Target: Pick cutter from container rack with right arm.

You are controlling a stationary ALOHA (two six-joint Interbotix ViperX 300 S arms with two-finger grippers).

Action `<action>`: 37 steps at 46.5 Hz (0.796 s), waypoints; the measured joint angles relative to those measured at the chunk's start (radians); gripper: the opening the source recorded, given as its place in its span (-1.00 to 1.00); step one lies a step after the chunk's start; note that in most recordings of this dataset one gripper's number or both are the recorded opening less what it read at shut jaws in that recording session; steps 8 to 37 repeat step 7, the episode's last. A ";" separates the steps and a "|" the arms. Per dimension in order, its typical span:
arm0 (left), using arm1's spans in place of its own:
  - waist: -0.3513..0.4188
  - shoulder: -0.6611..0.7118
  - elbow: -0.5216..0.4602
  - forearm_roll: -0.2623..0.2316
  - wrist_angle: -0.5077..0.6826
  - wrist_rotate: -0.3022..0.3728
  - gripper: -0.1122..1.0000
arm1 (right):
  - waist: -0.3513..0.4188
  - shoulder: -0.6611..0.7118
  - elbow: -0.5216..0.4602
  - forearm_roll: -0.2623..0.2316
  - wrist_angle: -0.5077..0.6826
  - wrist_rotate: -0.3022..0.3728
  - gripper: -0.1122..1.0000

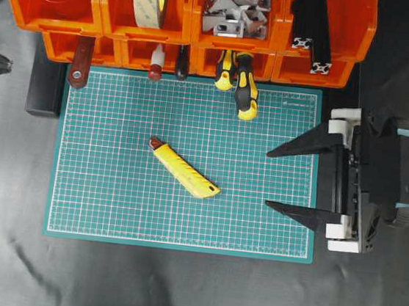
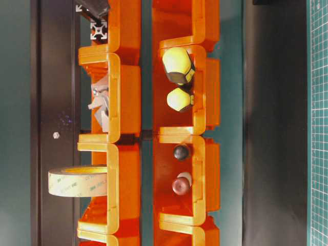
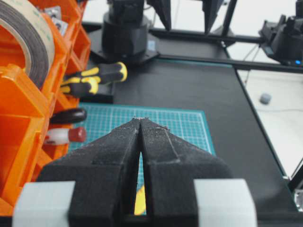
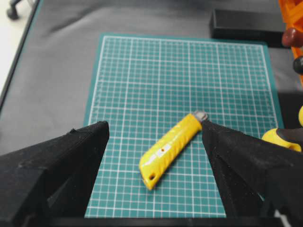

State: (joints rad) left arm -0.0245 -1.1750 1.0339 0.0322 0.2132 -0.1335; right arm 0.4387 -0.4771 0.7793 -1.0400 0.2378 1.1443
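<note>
at the far left of your overhead view, the left gripper [image 3: 141, 124] sits off the mat with its jaws pressed together and nothing between them. moving right, you find the cutter [image 1: 184, 168] lying flat and slanted near the middle of the green cutting mat [image 1: 95, 207], well clear of the container rack [image 1: 189, 29] along the top edge. at the right edge of the mat, the right gripper [image 1: 291, 181] stands spread wide and empty, its fingertips pointing toward the cutter without touching it.

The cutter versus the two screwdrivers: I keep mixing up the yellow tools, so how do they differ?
The cutter is slim, flat and all yellow with a dark end; the screwdrivers have thick yellow-and-black handles. The cutter lies loose on the green mat; the screwdrivers sit in the container rack, handles sticking out. Both are yellow.
</note>
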 measured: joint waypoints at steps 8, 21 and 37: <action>0.000 -0.005 0.000 0.000 0.000 0.002 -0.80 | 0.000 -0.003 0.000 -0.002 0.006 0.000 0.57; 0.000 -0.005 0.000 0.000 0.000 0.002 -0.80 | 0.000 -0.003 0.000 -0.002 0.006 0.000 0.57; 0.000 -0.005 0.000 0.000 0.000 0.002 -0.80 | 0.000 -0.003 0.000 -0.002 0.006 0.000 0.57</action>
